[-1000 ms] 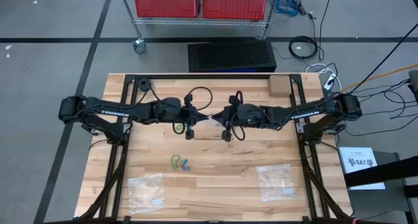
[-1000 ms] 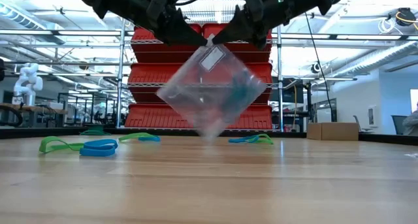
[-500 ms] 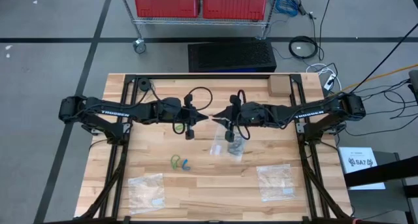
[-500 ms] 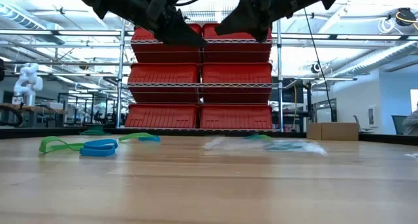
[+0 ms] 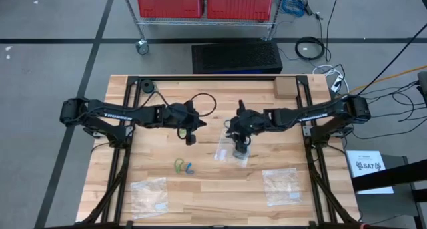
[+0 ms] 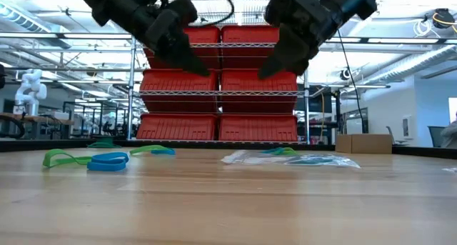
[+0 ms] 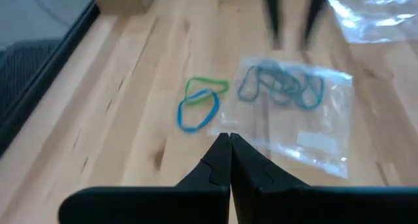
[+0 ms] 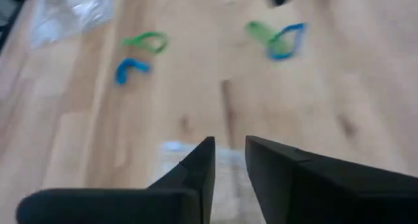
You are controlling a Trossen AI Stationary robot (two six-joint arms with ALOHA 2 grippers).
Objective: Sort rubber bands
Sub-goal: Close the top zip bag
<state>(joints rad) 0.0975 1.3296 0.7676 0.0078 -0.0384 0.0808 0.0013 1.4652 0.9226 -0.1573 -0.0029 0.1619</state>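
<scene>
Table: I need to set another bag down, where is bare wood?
Free: the near strip between the left bag and right bag, and the far edge beside the cardboard box. Crowded: centre, with the dropped bag and loose rubber bands.

We find the table [image 5: 200, 189] evenly and brightly lit from overhead, with only faint, soft shadows beneath the arms. In the low view the ceiling light strips [image 6: 43, 16] wash out the upper background, leaving the arms as dark silhouettes. Both wrist views are soft with motion blur, and the clear bag [image 7: 307, 119] carries pale glare across its film.
</scene>
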